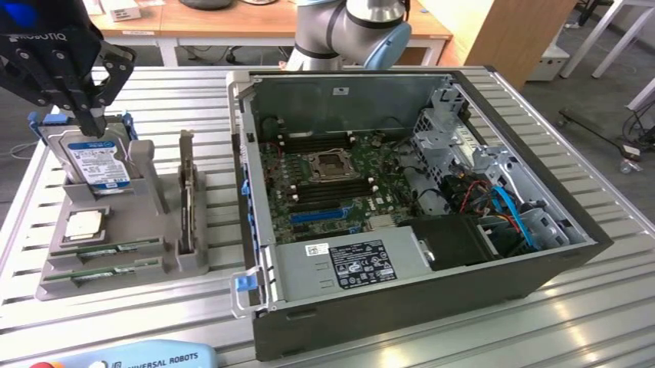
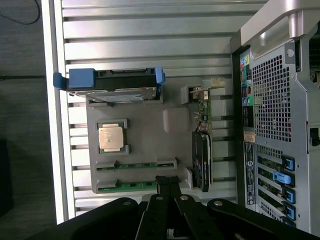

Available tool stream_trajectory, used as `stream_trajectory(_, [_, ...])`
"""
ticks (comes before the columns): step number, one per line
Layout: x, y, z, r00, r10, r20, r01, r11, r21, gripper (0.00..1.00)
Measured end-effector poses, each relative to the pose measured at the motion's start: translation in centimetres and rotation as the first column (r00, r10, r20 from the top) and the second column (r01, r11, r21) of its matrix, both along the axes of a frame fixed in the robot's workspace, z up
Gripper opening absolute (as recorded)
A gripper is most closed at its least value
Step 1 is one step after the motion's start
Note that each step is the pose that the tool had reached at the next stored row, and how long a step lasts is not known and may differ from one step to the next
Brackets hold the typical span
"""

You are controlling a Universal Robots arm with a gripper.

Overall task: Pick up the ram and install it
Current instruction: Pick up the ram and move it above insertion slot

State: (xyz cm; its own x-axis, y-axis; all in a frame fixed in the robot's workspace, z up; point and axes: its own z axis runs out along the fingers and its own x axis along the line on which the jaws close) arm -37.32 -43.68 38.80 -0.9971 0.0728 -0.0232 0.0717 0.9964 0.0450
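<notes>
Above the tray (image 2: 145, 145) edge, closed hand (image 2: 167, 180) hangs clear of the ram (image 2: 136, 165)

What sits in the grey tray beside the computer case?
A hard drive standing upright, a CPU, two ram sticks lying flat and an expansion card on edge. The drive's lower edge and the slot floors are covered.

Room lies open above the grey plastic holder's (image 1: 64, 293) green ram sticks (image 1: 106, 248); its upright blue-labelled hard drive (image 1: 97, 162) and black card (image 1: 186, 201) rise beside.
</notes>
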Motion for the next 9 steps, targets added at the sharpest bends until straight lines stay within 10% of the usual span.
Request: stream_trajectory(9, [0.0, 0.0, -0.02, 0.9993, 0.038, 0.0001, -0.038, 0.9993, -0.0007, 0.1])
